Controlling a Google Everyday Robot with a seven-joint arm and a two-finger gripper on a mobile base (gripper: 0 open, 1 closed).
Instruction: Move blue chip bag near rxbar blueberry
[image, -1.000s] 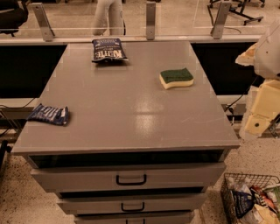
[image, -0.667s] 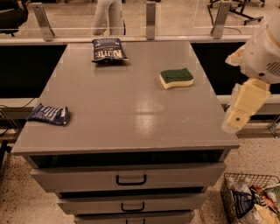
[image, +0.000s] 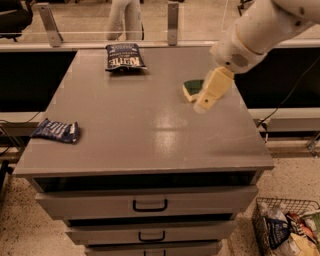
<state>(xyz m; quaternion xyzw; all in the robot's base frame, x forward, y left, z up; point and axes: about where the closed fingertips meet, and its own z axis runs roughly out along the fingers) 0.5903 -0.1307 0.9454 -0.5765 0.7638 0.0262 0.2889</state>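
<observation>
Grey tabletop (image: 150, 115), claw (image: 202, 104) (grip state unreadable) in front of half-hidden green sponge (image: 191, 88)

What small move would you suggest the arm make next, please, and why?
Probably swing the tool left and toward the far edge of the table, to above the blue chip bag. The tool hangs over the right side beside the green sponge, while the bag lies alone at the far edge, well apart from the rxbar blueberry near the left edge.
</observation>
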